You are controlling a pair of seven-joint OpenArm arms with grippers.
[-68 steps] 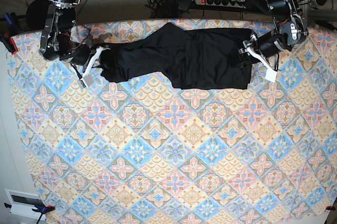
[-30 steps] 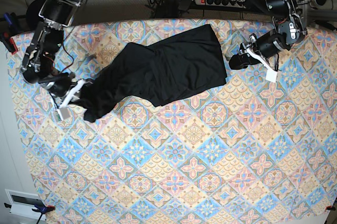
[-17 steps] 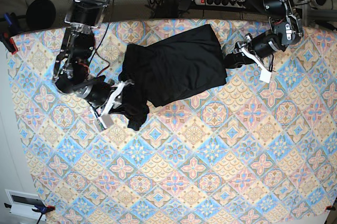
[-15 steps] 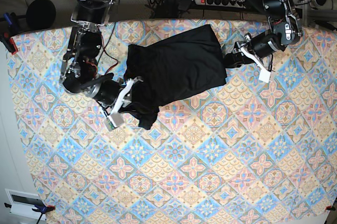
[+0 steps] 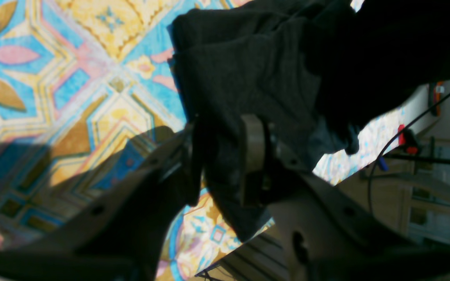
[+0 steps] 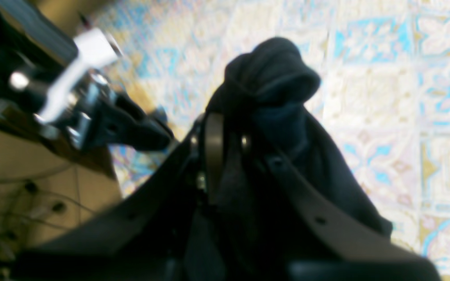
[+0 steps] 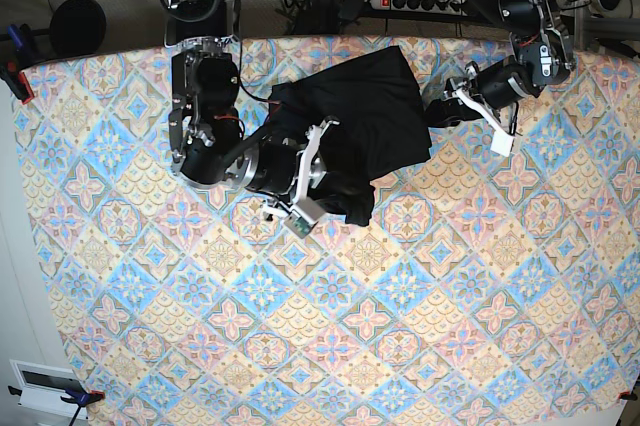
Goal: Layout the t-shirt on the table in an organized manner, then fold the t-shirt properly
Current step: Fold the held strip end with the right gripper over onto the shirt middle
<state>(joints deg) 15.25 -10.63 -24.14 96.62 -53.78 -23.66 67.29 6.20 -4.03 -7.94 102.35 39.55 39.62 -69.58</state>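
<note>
Black t-shirt [image 7: 350, 136] held up over table, pinched between right claw [image 7: 325, 181] and left claw [image 7: 440, 111] at opposite ends.

The base view looks straight down from above, covering the whole table [image 7: 420, 346] from a distance. The left wrist view sits close behind its gripper [image 5: 219, 156], facing along the fingers toward the t-shirt [image 5: 248, 70]. The right wrist view does likewise behind its gripper [image 6: 225, 144]. All three views share the t-shirt [image 7: 370, 116] and patterned cloth.
</note>
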